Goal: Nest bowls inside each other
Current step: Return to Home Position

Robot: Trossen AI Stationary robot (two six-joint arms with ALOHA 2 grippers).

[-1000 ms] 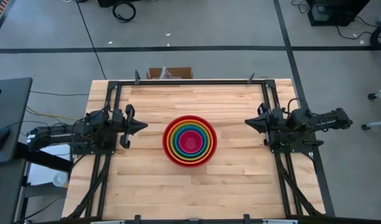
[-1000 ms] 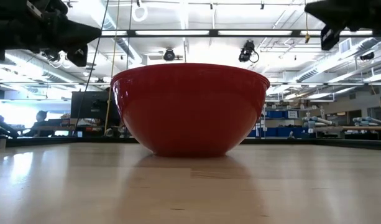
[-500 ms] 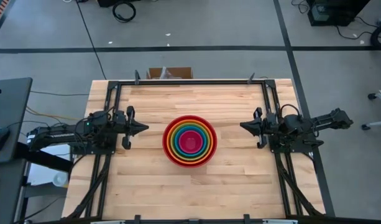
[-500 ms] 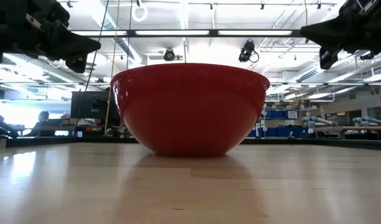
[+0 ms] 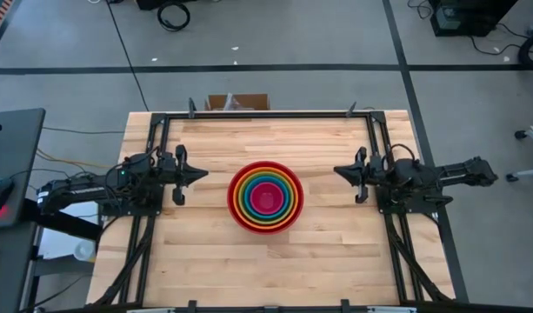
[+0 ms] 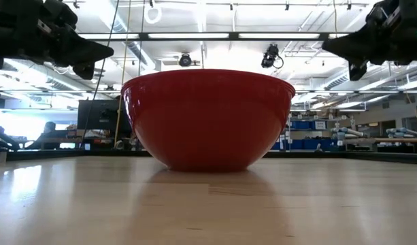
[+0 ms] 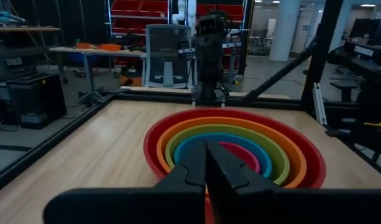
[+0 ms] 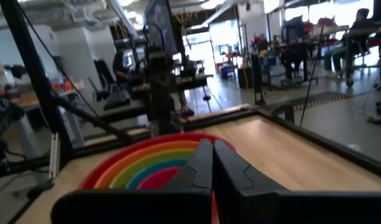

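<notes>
The bowls sit nested in one stack at the table's middle. The red bowl (image 5: 264,197) is outermost, its base on the wood. Inside it are the orange (image 7: 296,163), lime green (image 7: 178,138), blue (image 7: 187,146) and magenta-pink (image 5: 265,198) bowls. In the low view only the red bowl (image 6: 208,117) shows. My left gripper (image 5: 203,175) is shut and empty, held level above the table to the left of the stack, pointing at it. My right gripper (image 5: 337,170) is shut and empty too, held level to the right of the stack, also pointing at it.
A black metal frame (image 5: 266,115) runs along the table's far edge and down both sides under the arms. A cardboard box (image 5: 238,102) stands just beyond the far edge. Bare wood (image 5: 266,269) lies between the stack and the near edge.
My right gripper has come down a little and shifted slightly toward the stack, staying shut. My left gripper has stayed where it was, swinging slightly. The bowls have kept still.
</notes>
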